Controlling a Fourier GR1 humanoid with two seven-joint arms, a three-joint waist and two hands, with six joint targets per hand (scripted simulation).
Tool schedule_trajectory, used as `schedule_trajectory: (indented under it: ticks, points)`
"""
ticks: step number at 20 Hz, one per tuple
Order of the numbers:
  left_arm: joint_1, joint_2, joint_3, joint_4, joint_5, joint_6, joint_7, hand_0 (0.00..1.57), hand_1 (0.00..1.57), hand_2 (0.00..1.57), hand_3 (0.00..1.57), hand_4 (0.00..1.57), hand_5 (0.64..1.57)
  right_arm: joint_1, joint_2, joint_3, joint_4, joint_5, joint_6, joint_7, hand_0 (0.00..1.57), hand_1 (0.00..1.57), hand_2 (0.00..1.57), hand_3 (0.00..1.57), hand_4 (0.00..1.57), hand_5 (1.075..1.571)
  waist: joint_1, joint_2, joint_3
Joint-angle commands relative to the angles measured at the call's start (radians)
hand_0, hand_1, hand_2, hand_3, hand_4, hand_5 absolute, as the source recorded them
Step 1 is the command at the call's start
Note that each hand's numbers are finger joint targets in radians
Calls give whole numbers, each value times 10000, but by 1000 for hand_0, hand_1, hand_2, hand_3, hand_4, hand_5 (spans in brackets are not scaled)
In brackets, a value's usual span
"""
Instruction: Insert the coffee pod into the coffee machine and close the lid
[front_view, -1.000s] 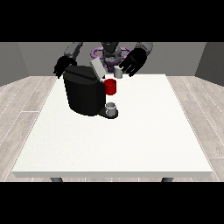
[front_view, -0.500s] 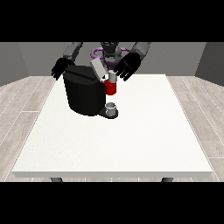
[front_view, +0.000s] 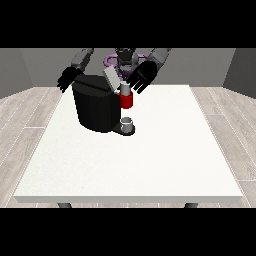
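Hand at view's right (front_view: 143, 76), fingers closed around pod, now nearer than a second ago, just above red holder; lid (front_view: 111, 78) raised beside fingertips. Lowering pod into holder likely next. Other hand (front_view: 67, 79) open, apart.

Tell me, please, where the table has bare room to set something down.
The table is bare across its near half and right side. It is crowded only at the far left, where the machine, its cup and both hands sit.
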Motion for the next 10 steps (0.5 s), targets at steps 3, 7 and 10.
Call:
schedule_trajectory:
  ticks: [3,7,10]
  points:
    - [-319,244,55,72,-133,-9,-251,1203,1203,1272,1200,500,1571,-252,136,54,-15,95,-160,-330,0,0,0,0,513,1571,-37,490,-3]
    - [332,-318,-136,-38,-160,28,-314,1186,1186,1269,1202,515,1571,227,98,-259,239,-194,-107,-297,0,0,0,0,442,1571,314,-123,0]
    - [235,-10,34,266,-263,254,-329,1184,1184,1248,1186,488,1571,421,160,319,-277,248,-120,-212,0,0,0,0,448,1571,-109,114,-4]
